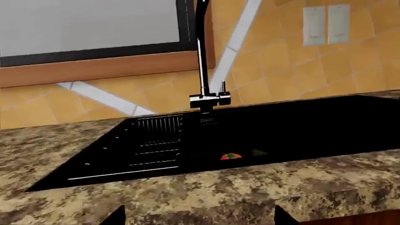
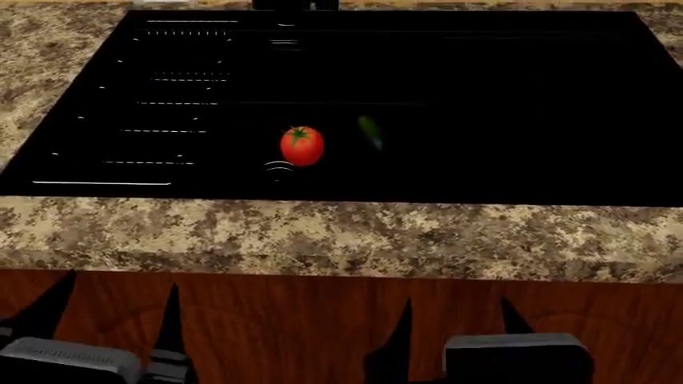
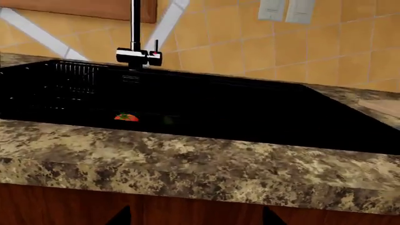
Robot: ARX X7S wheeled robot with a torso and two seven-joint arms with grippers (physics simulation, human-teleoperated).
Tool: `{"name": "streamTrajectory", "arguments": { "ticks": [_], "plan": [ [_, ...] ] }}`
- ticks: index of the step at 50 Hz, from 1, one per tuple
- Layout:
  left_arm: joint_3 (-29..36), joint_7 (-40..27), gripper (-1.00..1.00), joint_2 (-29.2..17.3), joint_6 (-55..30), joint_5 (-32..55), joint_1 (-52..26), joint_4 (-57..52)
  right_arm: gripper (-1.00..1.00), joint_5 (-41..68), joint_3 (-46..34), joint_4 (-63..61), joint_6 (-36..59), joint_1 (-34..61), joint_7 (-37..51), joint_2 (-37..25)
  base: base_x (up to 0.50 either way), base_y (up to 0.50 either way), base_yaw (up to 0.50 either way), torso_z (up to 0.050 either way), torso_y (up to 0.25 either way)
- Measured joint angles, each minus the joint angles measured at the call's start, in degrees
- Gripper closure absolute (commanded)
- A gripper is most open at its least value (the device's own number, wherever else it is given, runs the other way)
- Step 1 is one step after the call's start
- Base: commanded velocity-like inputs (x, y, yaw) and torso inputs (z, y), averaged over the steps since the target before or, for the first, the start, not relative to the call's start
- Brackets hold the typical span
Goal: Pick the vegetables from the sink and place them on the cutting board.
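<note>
The red tomato (image 2: 302, 146) with a green stem lies on the floor of the black sink (image 2: 449, 72), near its front wall. The small dark green cucumber (image 2: 370, 132) lies just right of it. Both also show in the left wrist view, the tomato (image 1: 231, 156) half hidden by the counter rim and the cucumber (image 1: 258, 152) faint. The right wrist view shows the tomato (image 3: 125, 117) too. My left gripper (image 2: 107, 312) and right gripper (image 2: 453, 320) are open and empty, low in front of the counter, apart from the sink. A pale tan patch (image 3: 382, 107), possibly the cutting board, lies on the counter right of the sink.
A speckled granite counter (image 2: 320, 232) rims the sink, with a dark wood cabinet front (image 2: 320, 312) below it. A tall black faucet (image 1: 203, 56) stands behind the basin. The drainer ribs (image 2: 171, 104) take up the sink's left part. A tiled wall rises behind.
</note>
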State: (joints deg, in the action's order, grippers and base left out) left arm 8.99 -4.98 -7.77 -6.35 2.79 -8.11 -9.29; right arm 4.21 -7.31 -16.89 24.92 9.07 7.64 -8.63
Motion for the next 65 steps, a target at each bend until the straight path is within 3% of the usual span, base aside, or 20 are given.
{"name": "streamTrajectory", "arguments": {
  "ticks": [6,12,16,22,25,36,65],
  "plan": [
    [0.96,0.70,-1.00,-0.09,-7.68,-0.49,-10.23,0.47,-1.00,0.14,-1.18,-0.98,12.00,12.27,-1.08,-1.72,0.00,0.00,0.00,0.050,0.000],
    [2.25,1.06,-1.00,-0.33,-11.34,-1.83,-20.73,6.93,-1.00,-0.02,-3.24,8.65,17.18,26.35,-3.24,-2.23,0.00,0.00,0.00,0.050,0.000],
    [2.33,0.97,-1.00,-0.03,-12.03,-2.16,-28.35,15.39,-1.00,-0.04,-3.97,21.15,16.45,35.89,-4.38,-1.49,0.00,0.00,0.00,0.049,0.000],
    [0.99,0.24,-1.00,1.42,-10.94,-1.24,-39.73,32.98,-1.00,-1.04,-5.25,49.57,8.32,50.54,-5.04,0.68,0.17,0.00,0.00,0.000,0.000],
    [0.43,0.31,-1.00,1.71,-10.70,-0.60,-43.01,37.89,-1.00,-1.25,-5.64,56.56,5.99,54.36,-5.64,0.95,0.50,0.00,0.00,0.000,0.000],
    [-1.50,-1.34,-1.00,1.73,-9.77,0.90,-48.75,47.08,-1.00,-1.87,-6.71,60.85,5.89,58.34,-6.23,0.18,0.50,0.00,0.00,0.000,0.000],
    [-2.63,-3.00,-1.00,0.61,-11.51,2.89,-50.42,48.46,-1.00,-0.72,-6.59,57.01,7.82,57.31,-5.95,-0.98,0.50,0.00,0.00,0.000,0.001]
  ]
}}
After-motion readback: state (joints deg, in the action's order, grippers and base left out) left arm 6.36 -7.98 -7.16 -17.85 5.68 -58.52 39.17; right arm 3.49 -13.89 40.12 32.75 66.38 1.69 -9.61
